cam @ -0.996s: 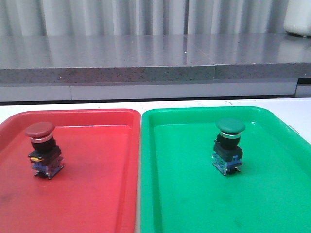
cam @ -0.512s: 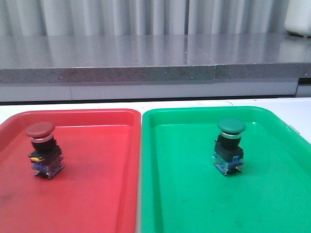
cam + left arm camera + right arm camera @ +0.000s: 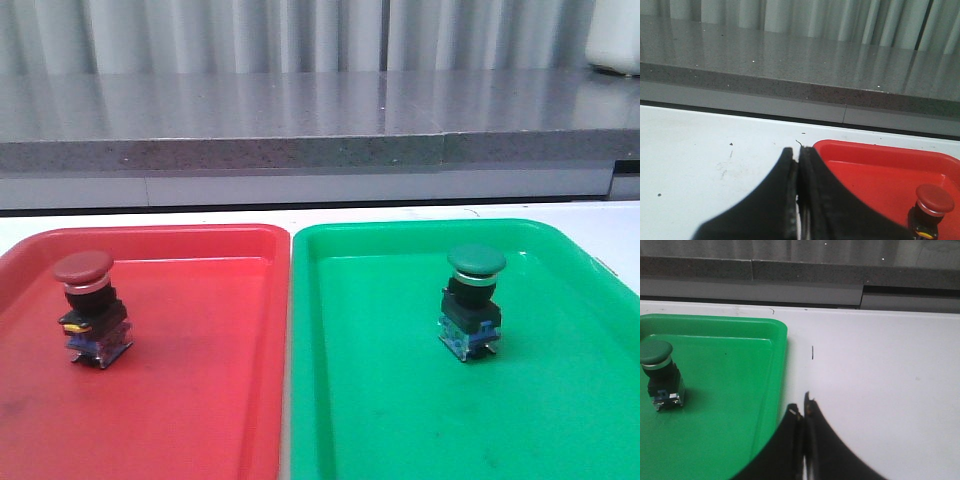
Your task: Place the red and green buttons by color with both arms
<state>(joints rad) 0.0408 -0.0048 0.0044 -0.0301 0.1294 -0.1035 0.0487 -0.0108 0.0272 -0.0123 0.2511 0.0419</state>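
Red button [image 3: 90,310] stands upright in the red tray [image 3: 200,400]; green button [image 3: 472,303] stands upright in the green tray [image 3: 400,400]. Left gripper [image 3: 799,155] and right gripper [image 3: 804,407] appear clenched empty, each over the white table [image 3: 880,365] beside its tray.

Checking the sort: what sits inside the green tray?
Only the green button, upright on the green tray floor. The tray's near edge is out of frame, so that part is unseen.

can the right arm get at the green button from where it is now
Probably yes. The right gripper, shut and empty, sits over bare table just outside the green tray; only the low rim lies between it and the upright green button.
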